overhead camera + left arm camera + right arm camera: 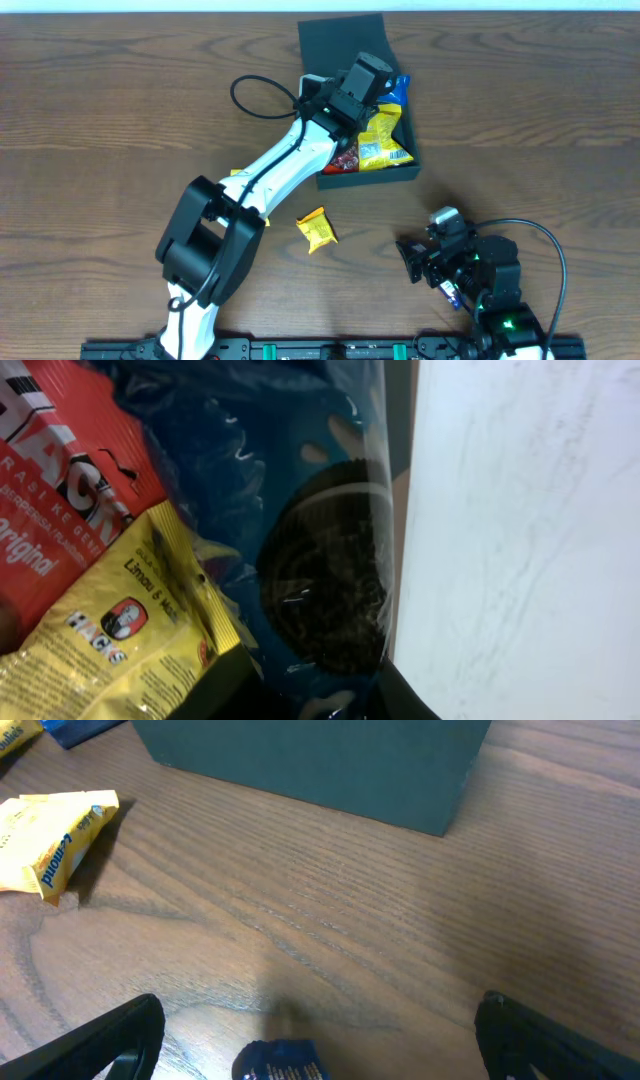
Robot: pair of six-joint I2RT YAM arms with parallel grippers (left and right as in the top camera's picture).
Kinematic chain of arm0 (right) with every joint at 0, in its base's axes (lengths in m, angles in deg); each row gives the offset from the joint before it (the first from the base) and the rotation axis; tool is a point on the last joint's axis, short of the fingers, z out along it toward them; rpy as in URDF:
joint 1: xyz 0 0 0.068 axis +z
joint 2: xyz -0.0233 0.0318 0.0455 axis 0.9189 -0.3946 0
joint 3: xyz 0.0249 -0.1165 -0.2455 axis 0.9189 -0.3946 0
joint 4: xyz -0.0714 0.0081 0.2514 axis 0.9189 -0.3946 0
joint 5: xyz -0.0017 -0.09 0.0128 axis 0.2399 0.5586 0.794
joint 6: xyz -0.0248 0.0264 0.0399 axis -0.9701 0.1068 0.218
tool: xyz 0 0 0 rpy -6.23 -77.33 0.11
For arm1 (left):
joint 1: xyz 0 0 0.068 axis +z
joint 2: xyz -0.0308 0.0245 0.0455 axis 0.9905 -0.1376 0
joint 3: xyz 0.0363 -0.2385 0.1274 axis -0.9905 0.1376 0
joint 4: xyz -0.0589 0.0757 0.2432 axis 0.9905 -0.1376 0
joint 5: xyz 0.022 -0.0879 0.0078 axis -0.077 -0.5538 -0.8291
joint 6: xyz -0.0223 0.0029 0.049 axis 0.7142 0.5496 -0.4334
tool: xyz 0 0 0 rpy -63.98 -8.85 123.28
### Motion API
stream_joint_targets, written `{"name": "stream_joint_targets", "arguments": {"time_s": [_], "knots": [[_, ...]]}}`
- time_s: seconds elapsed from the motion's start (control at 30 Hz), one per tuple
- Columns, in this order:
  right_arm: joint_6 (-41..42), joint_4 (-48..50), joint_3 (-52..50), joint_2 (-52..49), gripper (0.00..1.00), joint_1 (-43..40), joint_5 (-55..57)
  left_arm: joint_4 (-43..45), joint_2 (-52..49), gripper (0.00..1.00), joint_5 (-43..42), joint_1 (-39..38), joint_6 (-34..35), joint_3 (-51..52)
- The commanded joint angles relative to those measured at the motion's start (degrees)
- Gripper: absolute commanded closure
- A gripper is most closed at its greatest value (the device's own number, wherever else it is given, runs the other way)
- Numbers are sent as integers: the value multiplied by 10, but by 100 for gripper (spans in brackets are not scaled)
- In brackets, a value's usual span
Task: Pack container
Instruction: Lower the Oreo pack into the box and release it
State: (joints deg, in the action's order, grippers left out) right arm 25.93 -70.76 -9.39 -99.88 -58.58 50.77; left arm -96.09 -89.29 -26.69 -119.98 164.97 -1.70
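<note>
The container [405, 172] is a dark square box with its flap lid [345, 42] folded back. Inside it lie a yellow packet [382, 148], a red packet [344, 160] and a blue cookie packet [401, 90]. My left gripper [385, 98] is above the box. In the left wrist view it [315, 700] is starting to open on the blue cookie packet [320, 560], beside a yellow packet [120, 650] and a red one [60, 490]. My right gripper [412, 262] [330, 1045] stands open low over the table, with a small blue packet [285, 1062] between its fingers, not gripped.
A loose yellow packet [317, 229] [55, 840] lies on the wooden table in front of the box. Another yellow packet [240, 174] peeks out under the left arm. The box's front wall [320, 760] faces the right gripper.
</note>
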Motion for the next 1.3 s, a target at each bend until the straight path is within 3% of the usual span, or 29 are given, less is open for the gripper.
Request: {"name": "stream_joint_targets", "arguments": {"time_s": [0.0,0.6,1.03,1.1,1.27], "knots": [[-6,0,-2,1,1,-4,0,14,-25,79,7,-1,6,-14],[-6,0,-2,1,1,-4,0,40,-60,76,9,-4,15,-14],[-6,0,-2,1,1,-4,0,82,-60,62,-3,-8,14,-14],[-6,0,-2,1,1,-4,0,82,-60,71,-4,-8,3,-14],[-6,0,-2,1,1,-4,0,82,-60,67,-6,-8,-6,-14]]}}
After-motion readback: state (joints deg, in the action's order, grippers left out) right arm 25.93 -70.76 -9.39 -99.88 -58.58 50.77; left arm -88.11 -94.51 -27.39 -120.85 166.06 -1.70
